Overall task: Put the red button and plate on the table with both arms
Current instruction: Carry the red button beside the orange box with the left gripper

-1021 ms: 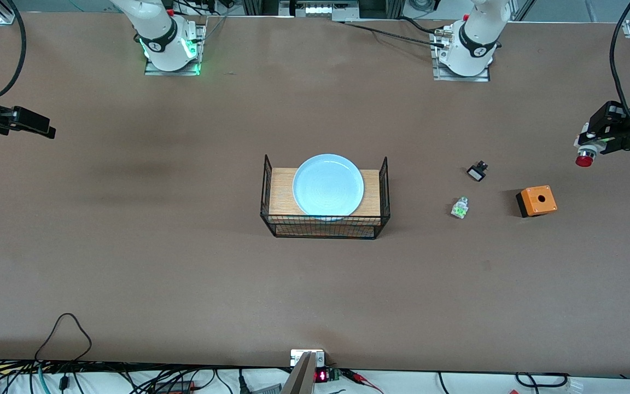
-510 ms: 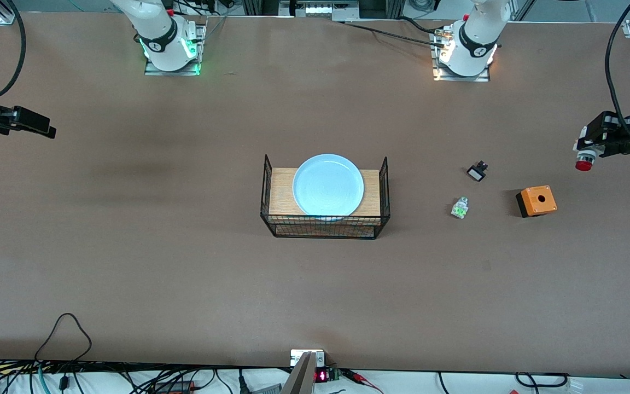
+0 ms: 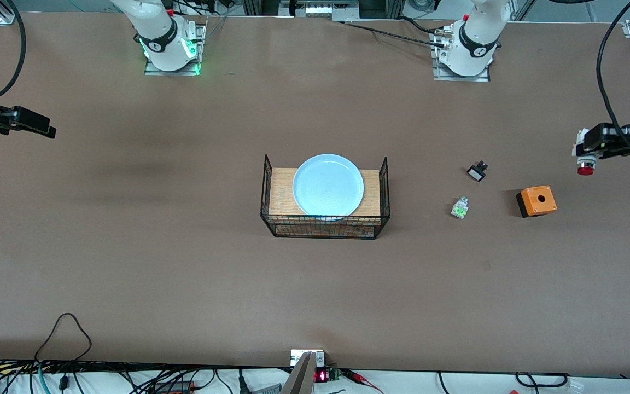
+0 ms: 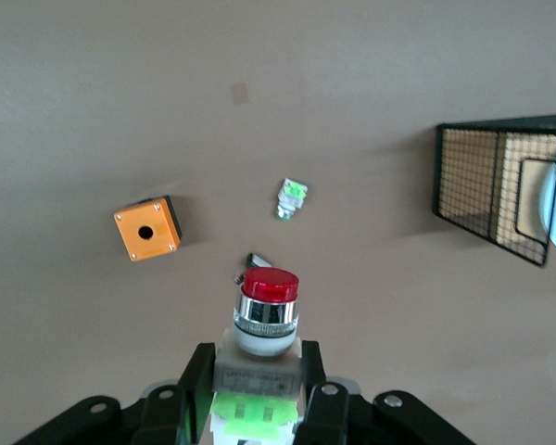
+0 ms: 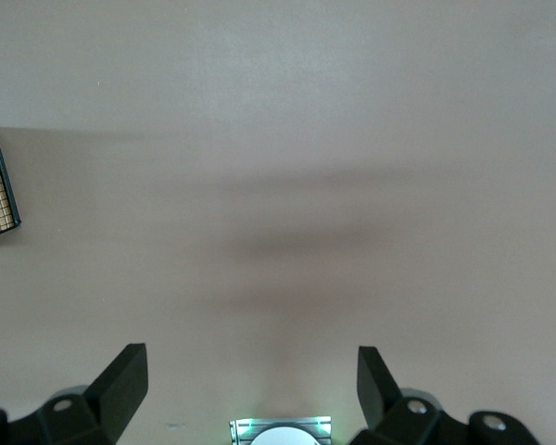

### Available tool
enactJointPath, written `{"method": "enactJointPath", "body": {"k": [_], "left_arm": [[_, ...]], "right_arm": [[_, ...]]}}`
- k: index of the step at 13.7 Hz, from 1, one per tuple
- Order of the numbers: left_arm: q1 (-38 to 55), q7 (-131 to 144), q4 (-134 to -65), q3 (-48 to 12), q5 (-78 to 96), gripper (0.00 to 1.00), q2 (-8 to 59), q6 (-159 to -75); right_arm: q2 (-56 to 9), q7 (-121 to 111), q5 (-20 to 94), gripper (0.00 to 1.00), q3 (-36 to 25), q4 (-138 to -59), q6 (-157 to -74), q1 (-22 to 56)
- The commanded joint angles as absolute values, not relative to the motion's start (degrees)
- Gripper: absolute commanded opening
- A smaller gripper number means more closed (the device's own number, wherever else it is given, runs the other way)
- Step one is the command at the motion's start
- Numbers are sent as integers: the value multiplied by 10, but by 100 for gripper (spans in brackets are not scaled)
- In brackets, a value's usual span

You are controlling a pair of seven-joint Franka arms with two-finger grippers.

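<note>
One red button (image 4: 269,311) gripped, wrist and front views

1. No text, label or brand can be read on any object on the tabletop (image 3: 184,262).
2. A small display (image 3: 321,375) at the near edge glows with red digits too small to read.

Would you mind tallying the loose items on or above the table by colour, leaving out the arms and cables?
Red-capped: 1, the red button, held in the left gripper
Light blue: 1, the plate, on the wire-sided board
Orange: 1, the box
White-green: 1, the small part
Black: 1, the small part
Wood and black mesh: 1, that board
Total: 6
</note>
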State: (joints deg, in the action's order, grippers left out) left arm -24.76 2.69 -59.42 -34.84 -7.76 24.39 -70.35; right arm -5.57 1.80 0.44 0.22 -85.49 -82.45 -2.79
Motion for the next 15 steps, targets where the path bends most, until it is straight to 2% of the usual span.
{"method": "enactJointPath", "body": {"k": [1,3,7,12,15], "left_arm": [[-237,40,-709,-322,-91,11,194,-792],[-216,40,-764,-288,-86,11,173,-843],[-192,64,-833,-231,-19,11,156,-930],[-180,63,-924,-222,-19,11,150,-1023],[-181,54,-990,-208,-23,11,156,-1118]], "right_arm": [[-51,17,14,100,3,-853,-817,-30],[-51,16,14,100,3,-855,-816,-31],[-54,13,15,100,0,-855,-816,-33],[-54,13,15,100,-1,-855,-816,-33],[-54,13,15,100,-1,-855,-816,-33]]}}
